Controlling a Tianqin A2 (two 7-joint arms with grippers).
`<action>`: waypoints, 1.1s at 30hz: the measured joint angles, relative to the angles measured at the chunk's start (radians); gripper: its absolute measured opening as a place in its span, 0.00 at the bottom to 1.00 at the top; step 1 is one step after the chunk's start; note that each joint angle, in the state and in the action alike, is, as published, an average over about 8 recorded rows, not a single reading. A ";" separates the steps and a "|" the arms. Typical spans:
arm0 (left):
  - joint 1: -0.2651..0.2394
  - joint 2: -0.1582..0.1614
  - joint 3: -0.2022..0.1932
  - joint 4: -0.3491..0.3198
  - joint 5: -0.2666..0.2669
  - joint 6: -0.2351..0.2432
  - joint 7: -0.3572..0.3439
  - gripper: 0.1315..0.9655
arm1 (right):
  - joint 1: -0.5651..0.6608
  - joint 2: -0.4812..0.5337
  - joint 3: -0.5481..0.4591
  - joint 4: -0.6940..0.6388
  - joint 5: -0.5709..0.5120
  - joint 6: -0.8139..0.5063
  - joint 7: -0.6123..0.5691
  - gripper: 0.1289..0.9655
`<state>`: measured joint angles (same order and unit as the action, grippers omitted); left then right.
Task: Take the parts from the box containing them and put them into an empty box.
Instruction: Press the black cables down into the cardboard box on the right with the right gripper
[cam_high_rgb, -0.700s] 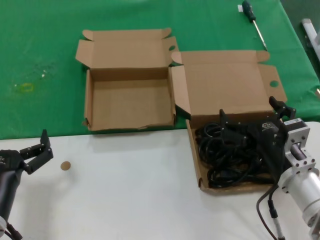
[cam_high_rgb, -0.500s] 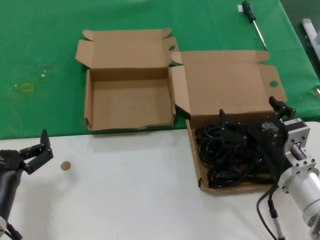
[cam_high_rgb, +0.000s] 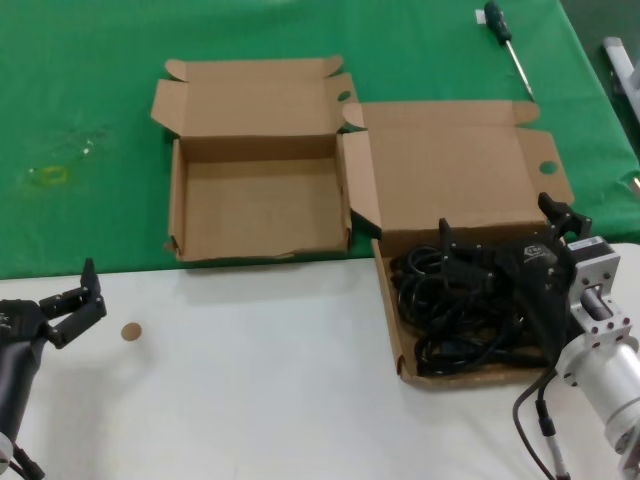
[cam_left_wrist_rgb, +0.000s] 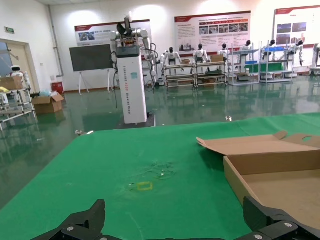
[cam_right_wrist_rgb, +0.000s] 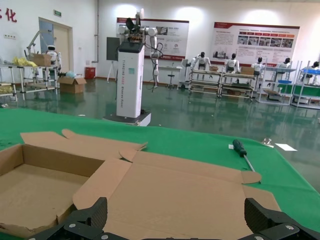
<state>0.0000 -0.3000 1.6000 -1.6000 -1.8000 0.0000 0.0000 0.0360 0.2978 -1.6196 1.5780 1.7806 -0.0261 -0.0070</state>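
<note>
The black power cords (cam_high_rgb: 447, 318) lie tangled in the wider brown box (cam_high_rgb: 392, 330) at the right, its big lid (cam_high_rgb: 450, 170) open behind. The narrower empty box (cam_high_rgb: 262, 208) stands open to its left on the green cloth. My right gripper (cam_high_rgb: 497, 218) is open and empty, held just over the cords at the back of the wider box. In the right wrist view the gripper (cam_right_wrist_rgb: 176, 207) faces the lid (cam_right_wrist_rgb: 190, 195); the cords are hidden there. My left gripper (cam_high_rgb: 92, 290) is open and empty over the white table at the front left, and the left wrist view (cam_left_wrist_rgb: 175, 210) shows the empty box (cam_left_wrist_rgb: 280, 185).
A green-handled screwdriver (cam_high_rgb: 505, 40) lies on the green cloth at the back right, also in the right wrist view (cam_right_wrist_rgb: 243, 152). A small brown disc (cam_high_rgb: 131, 331) lies on the white table near the left gripper. A white object (cam_high_rgb: 622, 60) sits at the right edge.
</note>
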 joint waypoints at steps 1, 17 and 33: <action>0.000 0.000 0.000 0.000 0.000 0.000 0.000 0.99 | 0.000 0.000 0.000 0.000 0.000 0.000 0.000 1.00; 0.000 0.000 0.000 0.000 0.000 0.000 0.000 0.89 | -0.002 0.007 -0.003 0.006 0.001 -0.009 0.001 1.00; 0.000 0.000 0.000 0.000 0.000 0.000 0.000 0.49 | 0.035 0.271 -0.074 0.032 -0.024 -0.126 0.053 1.00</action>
<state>0.0000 -0.3000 1.6000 -1.6000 -1.7999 0.0000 0.0000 0.0714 0.5687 -1.6940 1.6099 1.7569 -0.1524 0.0457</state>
